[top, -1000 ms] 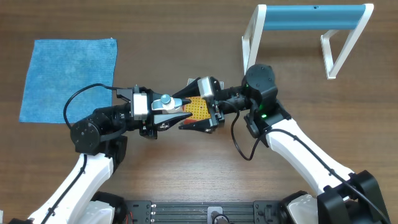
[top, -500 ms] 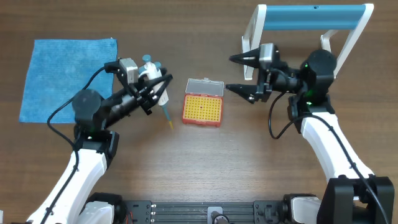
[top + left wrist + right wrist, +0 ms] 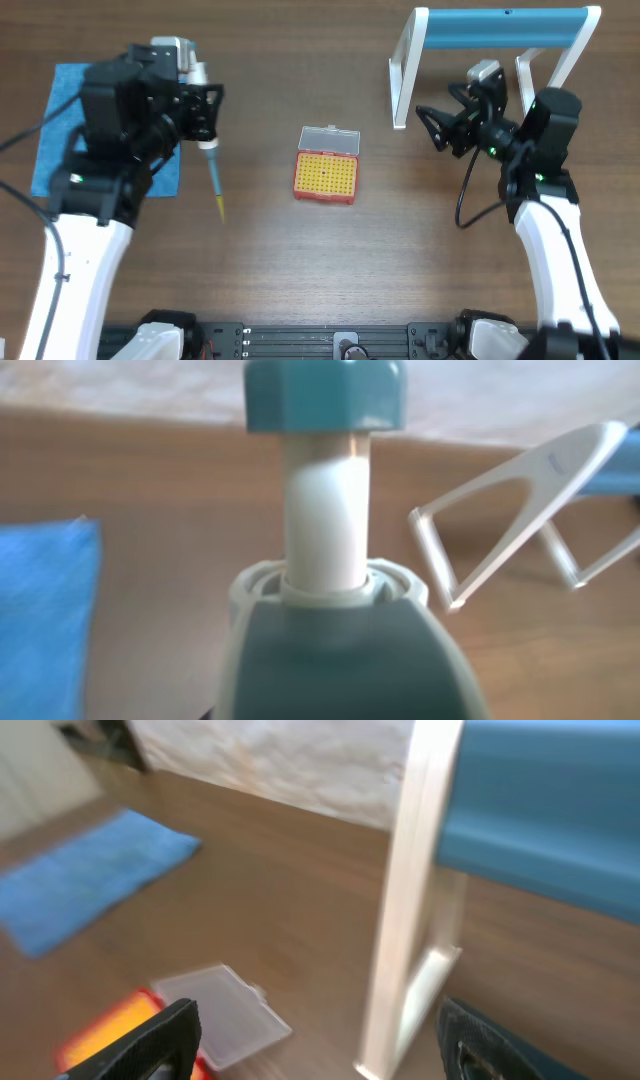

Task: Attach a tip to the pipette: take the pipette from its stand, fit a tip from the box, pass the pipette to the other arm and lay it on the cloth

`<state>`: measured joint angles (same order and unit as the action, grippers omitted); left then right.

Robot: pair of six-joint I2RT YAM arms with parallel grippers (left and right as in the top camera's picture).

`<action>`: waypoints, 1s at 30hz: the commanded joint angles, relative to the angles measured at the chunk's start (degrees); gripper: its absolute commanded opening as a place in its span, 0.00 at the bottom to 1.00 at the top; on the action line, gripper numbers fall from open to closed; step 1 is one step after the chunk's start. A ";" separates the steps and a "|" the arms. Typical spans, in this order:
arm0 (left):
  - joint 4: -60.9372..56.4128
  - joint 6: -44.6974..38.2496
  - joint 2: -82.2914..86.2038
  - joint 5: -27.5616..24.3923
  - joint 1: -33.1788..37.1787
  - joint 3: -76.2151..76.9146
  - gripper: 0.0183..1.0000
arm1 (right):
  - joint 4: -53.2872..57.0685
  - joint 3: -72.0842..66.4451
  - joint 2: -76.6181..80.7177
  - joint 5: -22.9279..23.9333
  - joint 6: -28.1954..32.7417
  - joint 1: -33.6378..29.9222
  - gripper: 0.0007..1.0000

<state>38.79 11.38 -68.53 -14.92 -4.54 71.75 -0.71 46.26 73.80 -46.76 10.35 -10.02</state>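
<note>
Two grippers: your left gripper (image 3: 198,106) is clamped on the pipette (image 3: 212,170), which carries a yellow tip; your right gripper (image 3: 320,1042) has its fingers spread wide, touching nothing, near the stand (image 3: 500,28).

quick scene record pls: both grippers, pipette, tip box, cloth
left gripper: jaws shut on pipette, by the right edge of the cloth
right gripper: jaws open, empty, beside stand
pipette: yellow tip fitted, not yet on cloth
tip box: lid open, between the two arms
</note>
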 commanded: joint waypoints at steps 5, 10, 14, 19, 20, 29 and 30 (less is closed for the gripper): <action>16.94 -5.53 -16.20 5.27 9.94 20.98 0.01 | 7.17 -2.45 -22.82 23.26 7.82 5.70 0.77; 21.14 -10.10 -28.17 4.61 13.38 27.17 0.01 | 12.33 -8.61 -39.36 35.82 3.98 6.86 0.78; 22.34 -13.86 -38.66 2.25 16.33 32.76 0.01 | 13.25 -18.47 -56.08 40.50 2.80 6.86 0.77; 24.81 -17.77 -44.76 3.15 18.18 37.66 0.01 | 13.97 -28.00 -70.14 44.70 1.31 6.84 0.78; 25.18 -17.77 -45.24 4.26 18.43 38.27 0.00 | 14.05 -29.49 -72.22 44.94 0.66 6.84 0.78; 27.65 -24.74 -46.66 7.23 19.58 38.36 0.01 | 14.23 -40.39 -73.77 46.38 -3.89 6.84 0.78; 27.89 -25.44 -47.08 7.26 19.56 38.36 0.01 | 14.03 -41.44 -73.75 46.38 -4.37 6.84 0.78</action>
<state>66.15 -9.87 -113.84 -8.95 14.70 108.29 13.85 8.05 0.91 -2.00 8.99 -3.57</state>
